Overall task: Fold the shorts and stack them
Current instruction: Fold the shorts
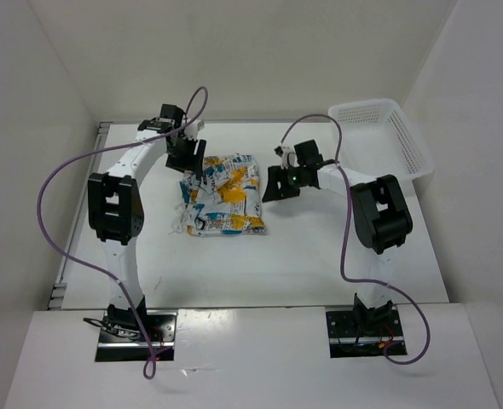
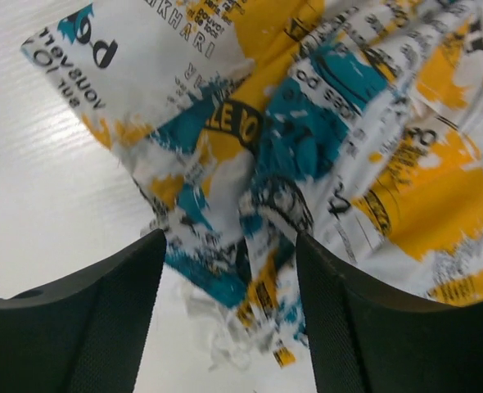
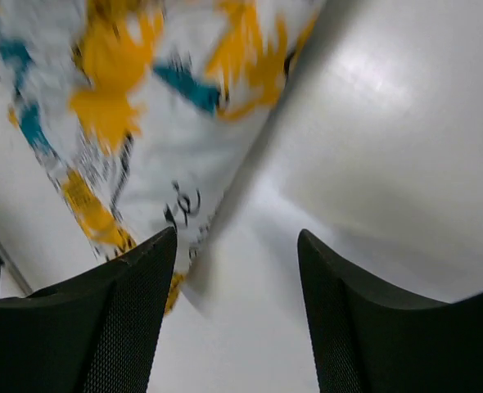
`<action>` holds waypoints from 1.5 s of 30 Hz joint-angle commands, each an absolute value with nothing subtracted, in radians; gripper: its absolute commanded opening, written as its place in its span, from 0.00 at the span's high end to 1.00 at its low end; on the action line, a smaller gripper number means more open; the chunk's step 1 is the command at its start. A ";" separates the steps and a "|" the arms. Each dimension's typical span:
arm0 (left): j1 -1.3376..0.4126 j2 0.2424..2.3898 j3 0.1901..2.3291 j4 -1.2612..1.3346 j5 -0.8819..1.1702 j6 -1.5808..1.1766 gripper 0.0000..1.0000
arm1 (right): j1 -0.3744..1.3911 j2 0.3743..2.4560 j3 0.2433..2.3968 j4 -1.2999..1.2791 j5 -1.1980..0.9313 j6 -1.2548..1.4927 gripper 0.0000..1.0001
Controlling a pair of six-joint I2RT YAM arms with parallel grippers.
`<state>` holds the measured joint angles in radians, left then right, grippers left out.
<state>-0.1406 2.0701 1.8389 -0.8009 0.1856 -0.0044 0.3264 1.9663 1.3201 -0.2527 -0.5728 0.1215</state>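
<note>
Soft white fabric shorts with teal, yellow-orange and black splotchy print lie rumpled in a rough bundle mid white table. My left gripper is over their far-left edge, fingers spread, with crumpled cloth showing in the gap and nothing pinched. My right gripper is just beside their right edge, fingers spread over bare table, holding nothing. A white plastic lattice basket sits at the far-right corner, well apart from the shorts.
</note>
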 commanded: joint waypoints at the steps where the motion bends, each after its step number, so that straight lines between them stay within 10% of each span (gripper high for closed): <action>1: -0.135 2.146 1.907 -0.765 0.215 0.000 0.29 | 0.350 1.908 1.237 -0.331 -0.687 -0.004 0.34; 11: -0.135 2.200 1.937 -0.735 0.174 0.000 0.70 | 0.437 1.904 1.148 -0.301 -0.770 0.031 0.39; 22: -0.135 2.227 1.947 -0.713 0.114 0.000 0.87 | 0.471 1.890 1.121 -0.290 -0.713 0.046 1.00; 33: -0.146 2.227 1.947 -0.713 0.212 0.000 1.00 | 0.443 1.710 0.931 -0.331 -0.726 -0.029 1.00; 35: -0.155 2.203 1.947 -0.724 0.247 0.000 0.86 | 0.443 1.681 0.913 -0.331 -0.713 -0.038 1.00; 38: -0.164 2.175 1.921 -0.724 0.345 0.000 0.38 | 0.443 1.681 0.913 -0.331 -0.713 -0.038 1.00; 45: -0.209 2.174 1.884 -0.771 0.426 0.000 0.27 | 0.443 1.681 0.922 -0.331 -0.695 -0.075 1.00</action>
